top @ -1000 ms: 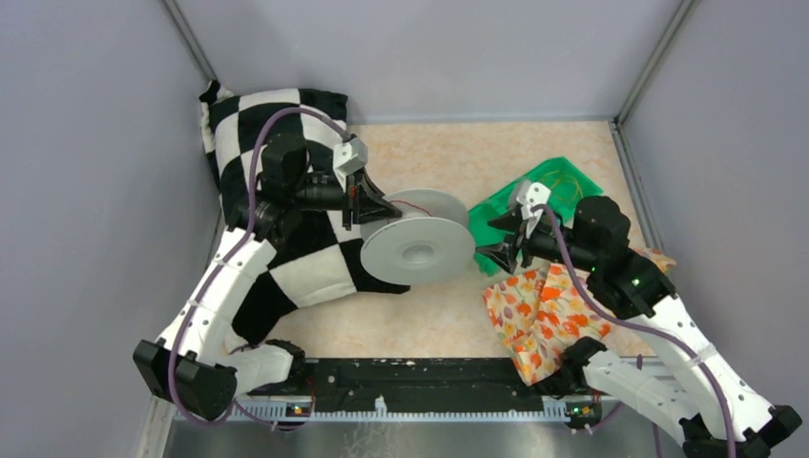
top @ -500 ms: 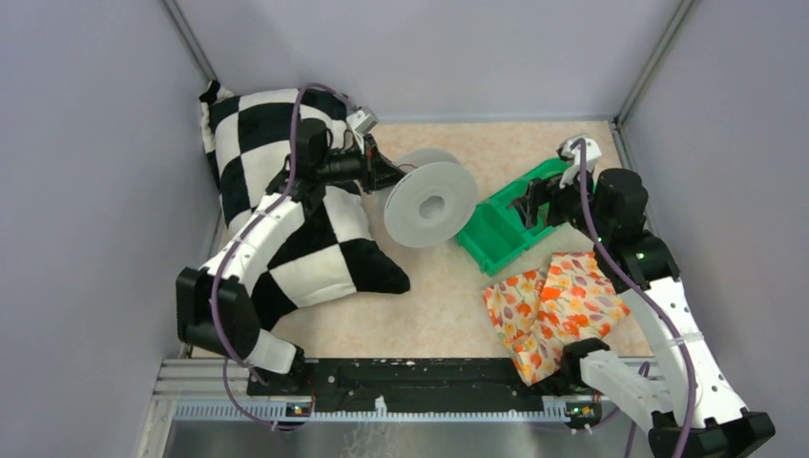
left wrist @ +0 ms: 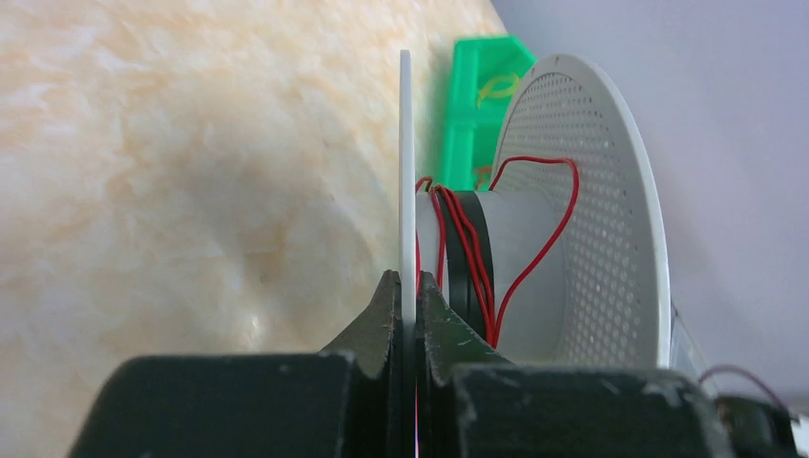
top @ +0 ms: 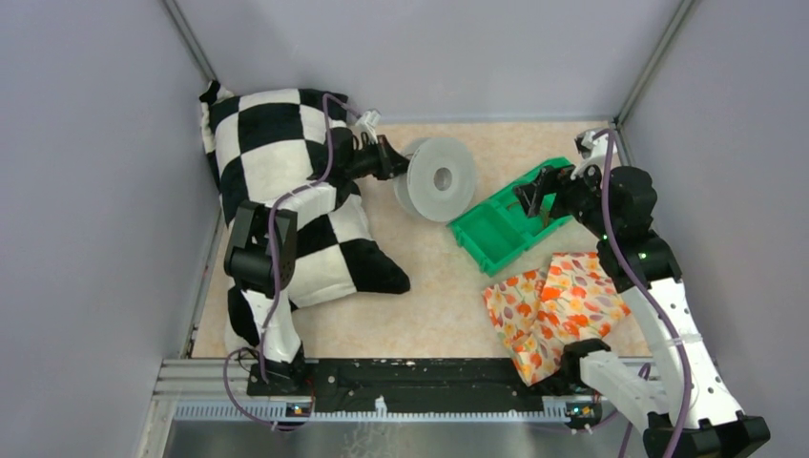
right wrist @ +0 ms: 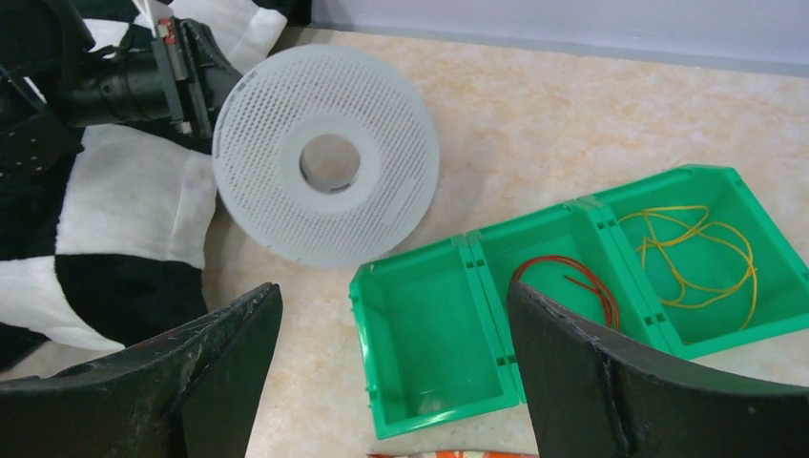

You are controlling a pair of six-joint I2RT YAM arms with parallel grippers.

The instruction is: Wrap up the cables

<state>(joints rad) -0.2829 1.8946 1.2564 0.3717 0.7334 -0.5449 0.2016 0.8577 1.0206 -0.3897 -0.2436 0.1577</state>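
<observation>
A white perforated spool (top: 441, 178) is held in the air near the back of the table. My left gripper (top: 393, 160) is shut on the thin edge of its near flange (left wrist: 405, 172). Red cable (left wrist: 467, 250) is wound around the spool's hub, with one loose loop hanging off it. My right gripper (right wrist: 393, 291) hangs open and holds nothing above a green three-compartment tray (right wrist: 359, 324). The tray's left compartment is bare. A reddish-brown cable (right wrist: 563, 259) lies coiled in the middle compartment. A yellow cable (right wrist: 711, 232) lies in the right one.
A black-and-white checkered pillow (top: 277, 191) fills the left side under my left arm. A floral cloth (top: 549, 310) lies in front of the green tray (top: 496, 229). Grey walls close in the table on three sides.
My left arm has carried the spool back and slightly to the right. My right gripper has opened, left the spool and swung right over the green tray.
</observation>
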